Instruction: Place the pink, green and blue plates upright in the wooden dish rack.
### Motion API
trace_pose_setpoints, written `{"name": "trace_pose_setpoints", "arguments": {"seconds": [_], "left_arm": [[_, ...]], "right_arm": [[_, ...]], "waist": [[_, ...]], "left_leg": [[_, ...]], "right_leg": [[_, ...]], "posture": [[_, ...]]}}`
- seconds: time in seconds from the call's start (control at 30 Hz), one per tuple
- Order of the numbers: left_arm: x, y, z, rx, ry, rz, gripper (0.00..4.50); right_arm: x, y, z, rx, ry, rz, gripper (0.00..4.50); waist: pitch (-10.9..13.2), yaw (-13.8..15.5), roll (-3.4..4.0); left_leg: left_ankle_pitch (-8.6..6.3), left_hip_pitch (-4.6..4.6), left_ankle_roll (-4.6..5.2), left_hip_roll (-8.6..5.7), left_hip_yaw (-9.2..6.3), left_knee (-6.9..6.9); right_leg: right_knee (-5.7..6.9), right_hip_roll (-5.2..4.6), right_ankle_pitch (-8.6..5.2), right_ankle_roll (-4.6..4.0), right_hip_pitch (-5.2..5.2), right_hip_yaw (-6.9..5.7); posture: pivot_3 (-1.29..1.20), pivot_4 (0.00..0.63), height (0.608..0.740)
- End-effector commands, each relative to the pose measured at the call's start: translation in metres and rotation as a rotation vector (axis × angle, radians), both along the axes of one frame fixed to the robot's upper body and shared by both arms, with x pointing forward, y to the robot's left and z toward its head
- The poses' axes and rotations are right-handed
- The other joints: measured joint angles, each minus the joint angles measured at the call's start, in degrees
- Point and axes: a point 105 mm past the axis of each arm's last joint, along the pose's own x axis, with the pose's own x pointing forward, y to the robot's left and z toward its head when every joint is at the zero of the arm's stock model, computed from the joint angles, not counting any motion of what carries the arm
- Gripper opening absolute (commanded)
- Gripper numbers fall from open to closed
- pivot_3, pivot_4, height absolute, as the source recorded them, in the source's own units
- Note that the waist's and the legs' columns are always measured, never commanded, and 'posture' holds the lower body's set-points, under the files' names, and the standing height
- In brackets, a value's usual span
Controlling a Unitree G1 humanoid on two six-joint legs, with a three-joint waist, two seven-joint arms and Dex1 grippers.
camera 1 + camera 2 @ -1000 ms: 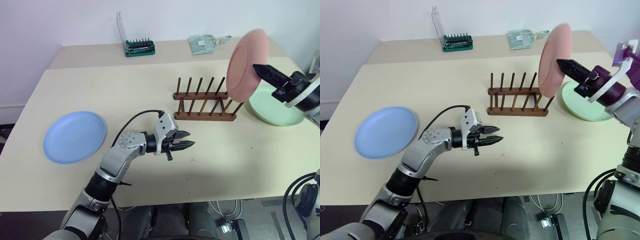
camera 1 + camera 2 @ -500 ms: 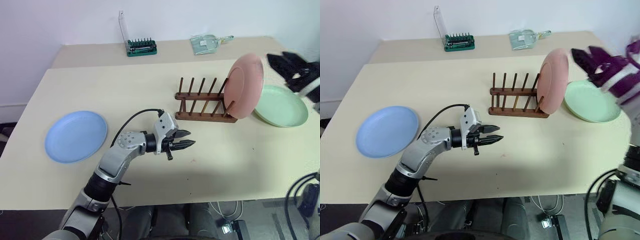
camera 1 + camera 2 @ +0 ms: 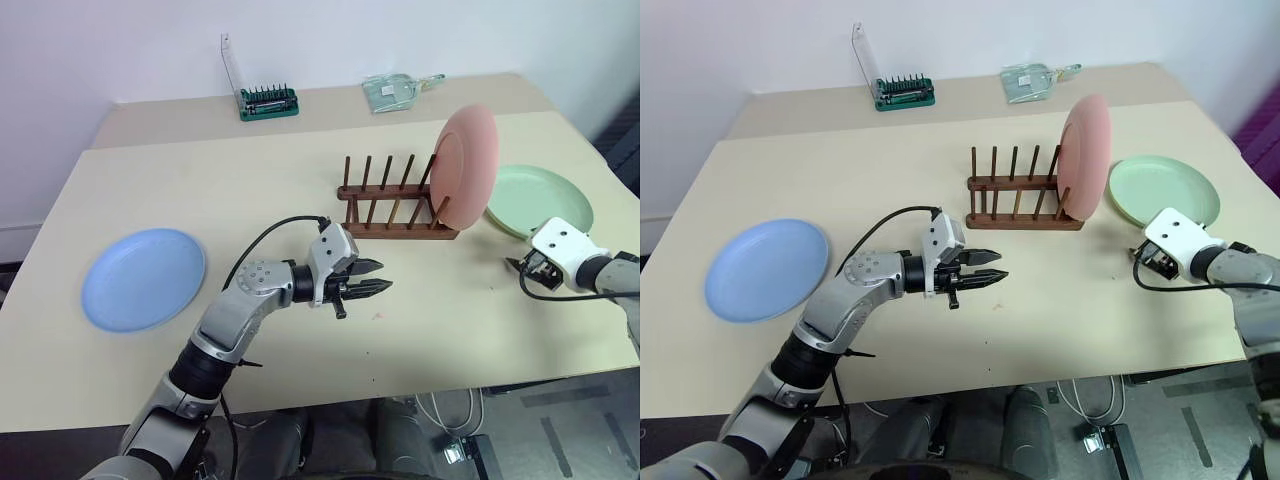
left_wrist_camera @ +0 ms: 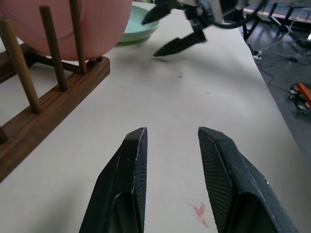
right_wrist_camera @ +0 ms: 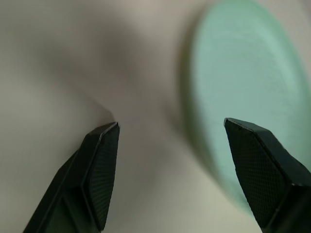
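Right wrist view, textured black fingers [image 5: 170, 160] spread, empty, beside matte round green plate [image 5: 243, 82].

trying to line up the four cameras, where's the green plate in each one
Left eye view: green plate lies flat on the table at the right, just beyond the pink plate.
Right eye view: green plate at the right, same spot beside the wooden dish rack.
Left wrist view: a sliver of it behind the pink plate.
Right wrist view: it is ahead of the open right gripper.
Shared landmark: the pink plate standing in the rack.
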Motion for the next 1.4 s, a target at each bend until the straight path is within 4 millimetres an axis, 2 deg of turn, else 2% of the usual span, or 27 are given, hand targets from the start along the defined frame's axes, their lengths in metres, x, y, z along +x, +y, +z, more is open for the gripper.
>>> {"name": "trace_pose_setpoints", "arguments": {"seconds": [0.03, 0.07, 0.13, 0.23, 0.27, 0.37, 0.4, 0.47, 0.5, 0.57, 0.63, 0.67, 0.7, 0.77, 0.9, 0.93, 1.0, 1.07, 1.17, 1.27, 1.4], "left_arm": [[-0.002, 0.001, 0.010, -0.021, -0.037, -0.005, 1.65], [-0.003, 0.002, 0.009, -0.021, -0.038, -0.004, 1.65], [-0.004, 0.003, 0.009, -0.021, -0.037, 0.004, 1.65], [-0.004, 0.004, 0.008, -0.021, -0.035, 0.014, 1.65], [-0.004, 0.004, 0.008, -0.021, -0.035, 0.016, 1.65], [-0.004, 0.006, 0.006, -0.016, -0.038, 0.023, 1.65], [-0.004, 0.007, 0.006, -0.013, -0.039, 0.026, 1.65], [-0.003, 0.009, 0.005, -0.007, -0.042, 0.034, 1.65], [-0.002, 0.010, 0.005, -0.006, -0.042, 0.037, 1.65], [-0.003, 0.011, 0.004, -0.006, -0.039, 0.039, 1.65], [-0.003, 0.012, 0.005, -0.022, -0.023, 0.041, 1.65], [-0.003, 0.012, 0.006, -0.029, -0.016, 0.042, 1.65], [-0.003, 0.012, 0.006, -0.033, -0.012, 0.043, 1.65], [-0.003, 0.014, 0.006, -0.034, -0.006, 0.045, 1.65], [0.001, 0.021, 0.006, -0.033, -0.008, 0.065, 1.65], [0.004, 0.025, 0.007, -0.040, -0.001, 0.086, 1.65], [0.008, 0.030, 0.007, -0.046, 0.007, 0.115, 1.65], [0.011, 0.037, 0.006, -0.035, 0.000, 0.140, 1.65], [0.014, 0.045, 0.008, -0.034, -0.006, 0.172, 1.65], [0.012, 0.048, 0.008, -0.039, -0.001, 0.178, 1.65], [0.009, 0.048, 0.007, -0.040, 0.008, 0.176, 1.65]], "right_arm": [[0.014, -0.009, -0.002, -0.085, -0.047, -0.026, 2.97], [0.017, -0.011, -0.003, -0.084, -0.053, -0.030, 2.66], [0.021, -0.012, -0.006, -0.082, -0.053, -0.035, 1.75], [0.023, -0.010, -0.008, -0.075, -0.056, -0.022, 0.17], [0.024, -0.010, -0.008, -0.076, -0.060, -0.017, 0.07], [0.023, -0.009, 0.010, -0.104, -0.145, 0.005, 0.07], [0.023, -0.009, 0.025, -0.109, -0.202, 0.003, 0.07], [0.022, -0.010, 0.078, -0.098, -0.385, -0.020, 0.07], [0.019, -0.009, 0.098, -0.092, -0.452, -0.029, 0.07], [0.013, 0.003, 0.143, 0.050, -0.605, -0.028, 0.07], [-0.006, 0.036, 0.206, 0.453, -0.766, 0.093, 0.07], [-0.016, 0.051, 0.223, 0.591, -0.776, 0.175, 0.07], [-0.023, 0.061, 0.232, 0.664, -0.766, 0.225, 0.07], [-0.045, 0.097, 0.245, 0.837, -0.680, 0.447, 0.07], [-0.083, 0.152, 0.252, 1.065, -0.457, 0.785, 0.07], [-0.090, 0.168, 0.251, 1.123, -0.390, 0.862, 0.07], [-0.096, 0.185, 0.246, 1.188, -0.292, 0.927, 0.07], [-0.082, 0.197, 0.234, 1.258, -0.226, 0.866, 0.07], [-0.046, 0.197, 0.206, 1.361, -0.158, 0.655, 0.07], [-0.035, 0.196, 0.191, 1.431, -0.101, 0.588, 0.07], [-0.025, 0.196, 0.183, 1.546, -0.061, 0.540, 0.07]], "waist": [[-0.01, -0.04, -0.01], [-0.02, 0.10, 0.00], [-0.01, 0.25, -0.01], [-0.01, 0.37, -0.01], [-0.01, 0.38, -0.01], [-0.02, 0.31, 0.00], [-0.02, 0.33, 0.00], [0.00, 0.33, 0.07], [0.00, 0.29, 0.19], [-0.01, 0.25, 0.35], [0.01, 0.05, 0.31], [0.00, 0.05, 0.33], [0.01, 0.27, 0.29], [-0.04, 0.61, 0.03], [0.00, 0.61, -0.11], [0.00, 0.50, -0.12], [0.01, 0.40, -0.09], [0.01, 0.33, -0.09], [0.00, 0.37, -0.12], [0.00, 0.72, -0.13], [0.01, 0.42, -0.12]], "left_leg": [[0.00, 0.02, 0.00, 0.01, 0.00, 0.00], [0.00, 0.02, 0.00, 0.03, 0.03, -0.01], [0.00, -0.04, -0.01, 0.03, 0.02, -0.03], [0.00, -0.06, 0.00, 0.00, 0.05, -0.02], [0.00, -0.06, 0.00, 0.00, 0.06, -0.02], [-0.01, -0.05, 0.00, 0.00, 0.05, -0.03], [-0.01, -0.05, 0.00, 0.00, 0.06, -0.03], [-0.01, -0.11, 0.00, 0.00, 0.09, -0.05], [-0.01, -0.16, 0.00, 0.00, 0.14, -0.05], [-0.01, -0.18, 0.02, -0.01, 0.39, -0.11], [-0.03, -0.15, 0.04, 0.09, 0.46, -0.15], [-0.04, -0.16, 0.05, 0.23, 0.56, -0.15], [-0.06, -0.14, 0.06, 0.35, 0.62, -0.13], [-0.13, -0.15, -0.03, 0.66, 0.57, -0.13], [-0.21, -0.15, -0.07, 0.80, 0.55, -0.06], [-0.25, -0.14, -0.01, 0.79, 0.63, -0.01], [-0.35, -0.15, 0.18, 0.79, 0.66, 0.00], [-0.34, -0.13, 0.16, 0.82, 0.67, -0.02], [-0.26, -0.12, 0.00, 0.84, 0.71, -0.02], [-0.25, -0.18, 0.01, 0.81, 0.70, 0.00], [-0.28, -0.27, 0.06, 0.79, 0.71, -0.03]], "right_leg": [[0.02, 0.02, 0.01, -0.01, -0.03, 0.02], [0.01, 0.04, 0.01, -0.01, -0.04, 0.03], [0.02, 0.04, 0.01, -0.02, -0.10, 0.06], [-0.01, 0.03, 0.02, 0.00, -0.10, 0.11], [-0.01, 0.03, 0.03, 0.01, -0.10, 0.12], [0.00, 0.04, 0.03, 0.02, -0.11, 0.13], [0.00, 0.04, 0.03, 0.02, -0.11, 0.14], [0.02, 0.05, 0.03, 0.02, -0.22, 0.19], [0.05, 0.04, 0.04, 0.03, -0.30, 0.24], [0.07, 0.05, 0.06, 0.07, -0.44, 0.47], [0.04, 0.16, 0.07, 0.08, -0.44, 0.52], [-0.05, 0.33, 0.10, 0.04, -0.45, 0.66], [-0.05, 0.45, 0.12, 0.01, -0.44, 0.72], [-0.12, 0.79, 0.22, -0.16, -0.43, 0.70], [-0.23, 0.88, 0.30, -0.29, -0.36, 0.59], [-0.24, 0.85, 0.33, -0.30, -0.36, 0.63], [-0.29, 0.85, 0.36, -0.32, -0.37, 0.65], [-0.25, 0.88, 0.36, -0.32, -0.41, 0.65], [-0.22, 0.88, 0.36, -0.32, -0.43, 0.66], [-0.21, 0.87, 0.36, -0.33, -0.46, 0.66], [-0.24, 0.87, 0.36, -0.33, -0.54, 0.67]], "posture": [[0.00, 0.150, 0.740], [0.00, 0.150, 0.740], [0.00, 0.150, 0.740], [0.00, 0.150, 0.740], [0.00, 0.150, 0.740], [0.00, 0.150, 0.740], [0.00, 0.150, 0.740], [0.00, 0.150, 0.740], [0.00, 0.150, 0.740], [0.00, 0.150, 0.740], [0.00, 0.150, 0.740], [0.00, 0.150, 0.740], [0.00, 0.150, 0.740], [0.00, 0.150, 0.740], [0.00, 0.150, 0.740], [0.00, 0.150, 0.740], [0.00, 0.150, 0.740], [0.00, 0.150, 0.740], [0.00, 0.150, 0.740], [0.00, 0.150, 0.740], [0.00, 0.150, 0.740]]}}
